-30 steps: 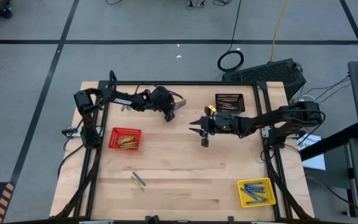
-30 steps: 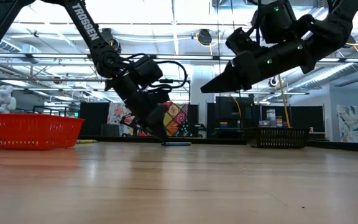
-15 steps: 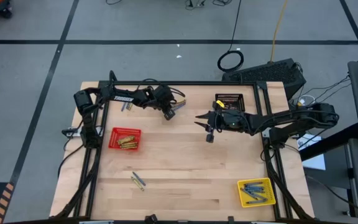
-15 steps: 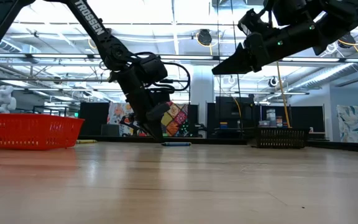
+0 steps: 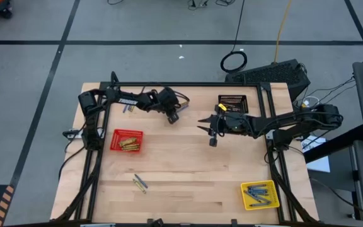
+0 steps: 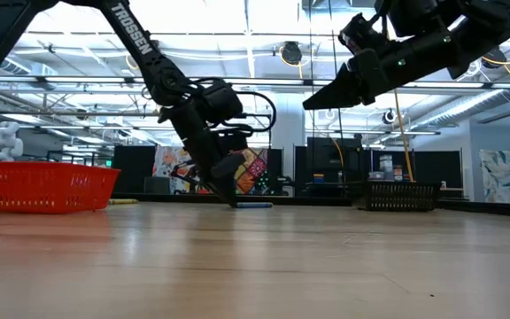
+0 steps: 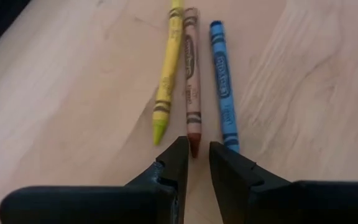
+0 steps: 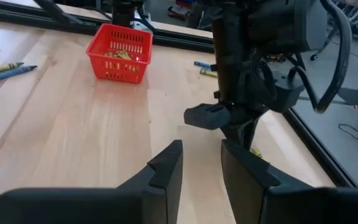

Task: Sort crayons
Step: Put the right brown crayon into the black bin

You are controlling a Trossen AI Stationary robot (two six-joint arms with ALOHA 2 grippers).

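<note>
Three crayons lie side by side on the table in front of my left gripper (image 7: 194,155): a yellow one (image 7: 166,74), a brown one (image 7: 191,74) and a blue one (image 7: 222,81). The gripper is low over the table near the far edge (image 5: 172,117). It is open by a narrow gap, with its fingertips on either side of the brown crayon's near tip (image 7: 194,144). I cannot tell whether they touch it. My right gripper (image 5: 205,132) is open and empty. It hangs above the table (image 6: 312,102) to the right of the left gripper.
A red basket (image 5: 126,140) with yellow crayons stands at the left. A black basket (image 5: 232,103) stands at the far right and a yellow basket (image 5: 259,194) with blue crayons at the near right. Loose crayons lie near the front (image 5: 139,183) and at the far left (image 5: 128,107).
My right gripper has gone up and toward the table's far right, nearer the black basket, and has then kept still. My left gripper has stayed low over the three crayons.
</note>
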